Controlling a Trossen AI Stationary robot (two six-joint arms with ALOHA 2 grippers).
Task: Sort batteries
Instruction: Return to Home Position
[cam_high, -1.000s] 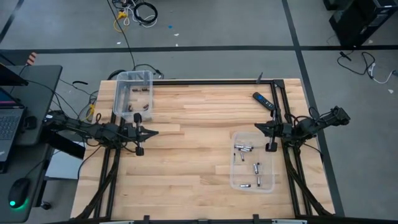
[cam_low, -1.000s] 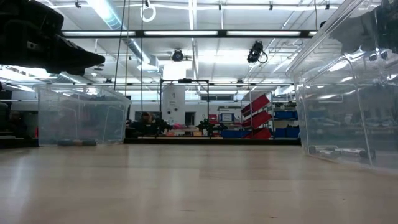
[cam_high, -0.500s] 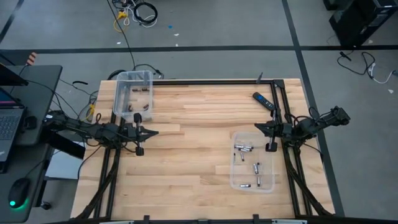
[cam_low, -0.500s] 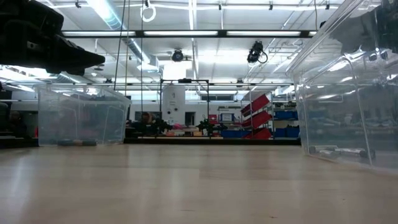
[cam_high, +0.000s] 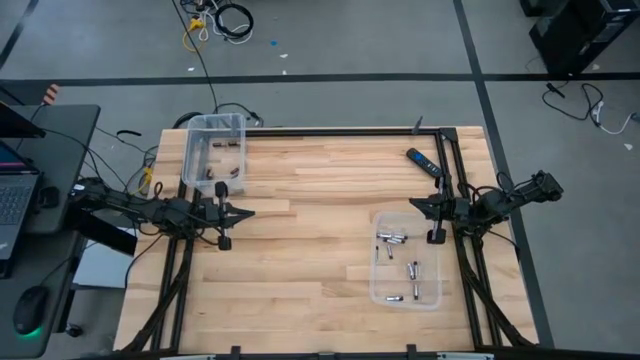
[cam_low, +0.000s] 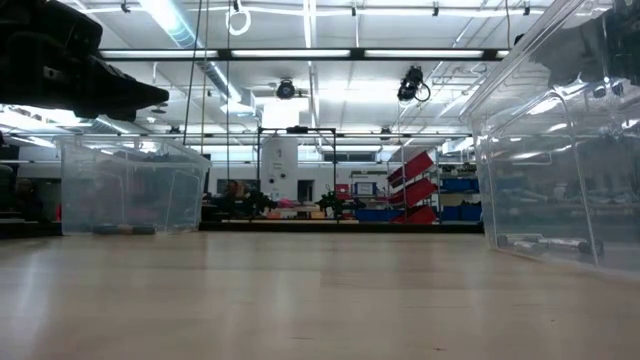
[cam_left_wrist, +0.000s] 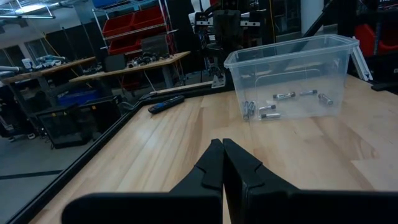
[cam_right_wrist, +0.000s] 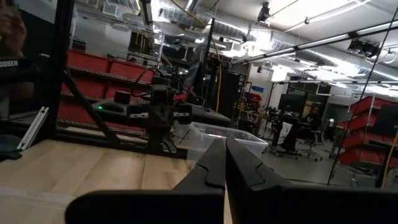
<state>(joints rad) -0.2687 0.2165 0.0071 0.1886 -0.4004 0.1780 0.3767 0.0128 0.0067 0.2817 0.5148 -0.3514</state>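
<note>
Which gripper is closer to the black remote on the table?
The right. The right gripper hangs on the same side of the table as the black remote, a little nearer the front edge. The left gripper is far across on the opposite side.

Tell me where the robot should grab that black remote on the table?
Best guess: pinch the black remote across its narrow width, near the middle, coming straight down from above. It lies flat on the table, long and slim.
</note>
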